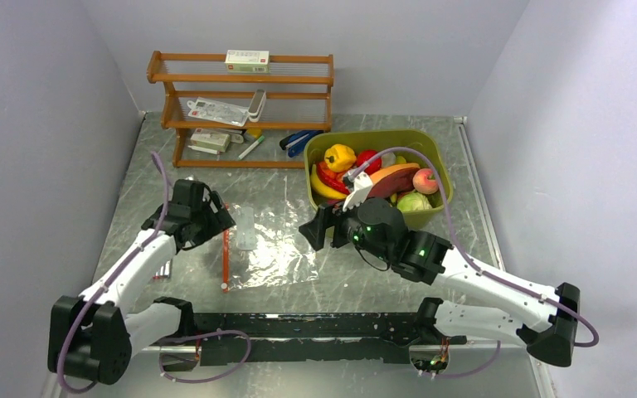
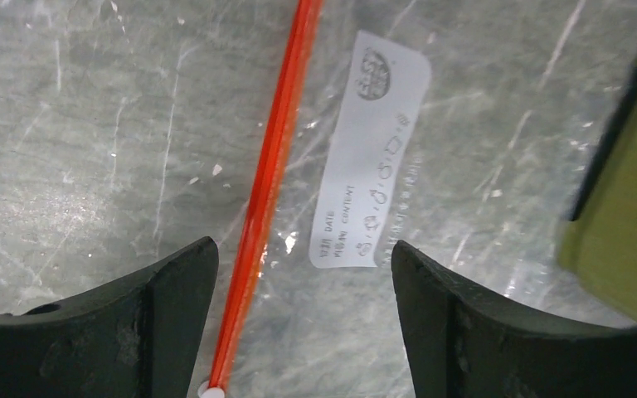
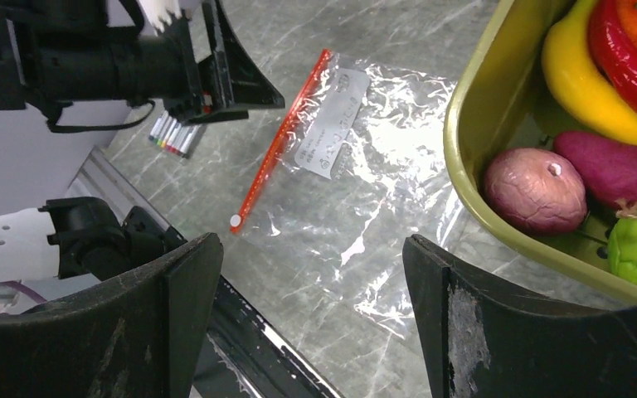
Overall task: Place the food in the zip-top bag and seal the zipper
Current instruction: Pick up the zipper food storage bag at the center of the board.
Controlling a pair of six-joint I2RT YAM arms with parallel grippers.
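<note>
The clear zip-top bag [image 1: 269,253] lies flat on the marble table, its white label [image 2: 371,157] facing up. Its red-orange zipper [image 1: 226,246] runs along the bag's left edge and ends in a white slider [image 3: 235,220]. My left gripper [image 1: 216,222] is open just above the zipper's upper part, its jaws astride the strip [image 2: 265,191]. My right gripper [image 1: 313,230] is open and empty at the bag's right side [image 3: 340,240]. The toy food [image 1: 373,176] fills the olive-green tub [image 1: 431,149]: yellow pepper, banana, red chilli, peach, green cabbage, purple pieces [image 3: 539,189].
A wooden shelf [image 1: 245,99] with packets and boxes stands at the back left. Coloured marker pens [image 3: 174,133] lie left of the bag by the left arm. A black rail [image 1: 315,327] runs along the near edge. Grey walls close both sides.
</note>
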